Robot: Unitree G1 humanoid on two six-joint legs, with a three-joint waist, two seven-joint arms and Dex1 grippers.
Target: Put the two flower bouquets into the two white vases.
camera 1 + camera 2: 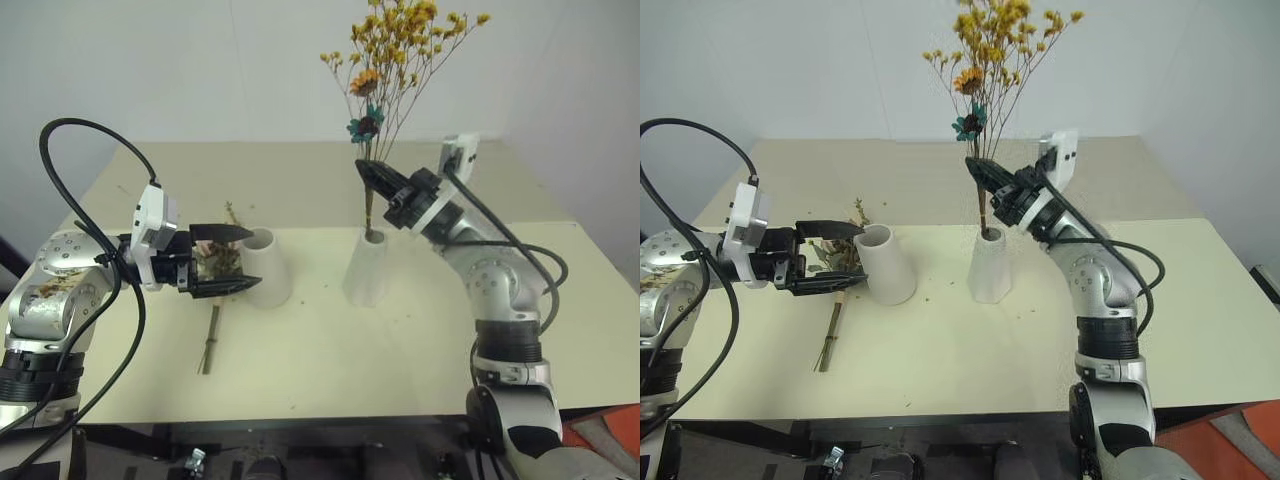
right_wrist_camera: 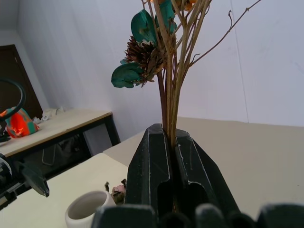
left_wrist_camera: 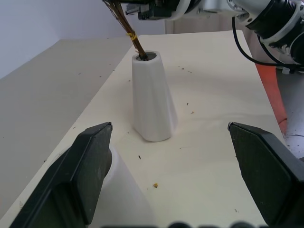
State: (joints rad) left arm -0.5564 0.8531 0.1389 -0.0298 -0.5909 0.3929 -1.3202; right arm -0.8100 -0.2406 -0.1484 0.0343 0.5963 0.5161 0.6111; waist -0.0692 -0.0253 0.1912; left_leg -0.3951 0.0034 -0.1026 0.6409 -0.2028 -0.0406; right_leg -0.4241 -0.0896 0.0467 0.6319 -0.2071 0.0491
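The yellow bouquet (image 1: pixel 400 50) stands upright with its stems down in the mouth of the slimmer white vase (image 1: pixel 367 265). My right gripper (image 1: pixel 375 175) is shut on those stems just above the vase mouth (image 3: pixel 145 56), seen close in the right wrist view (image 2: pixel 168 142). The wider white vase (image 1: pixel 268 268) stands to the left of it. My left gripper (image 1: pixel 245 258) is open, level, its fingertips at that vase's left side. The pink rose bouquet (image 1: pixel 210 335) lies flat on the table under and behind the left gripper, partly hidden by it.
Both vases stand mid-table on the cream tabletop (image 1: pixel 330 360), which is dotted with small dried crumbs. A beige surface (image 1: pixel 300 170) runs behind to the wall. An orange-red object (image 1: pixel 600 430) lies past the table's front right corner.
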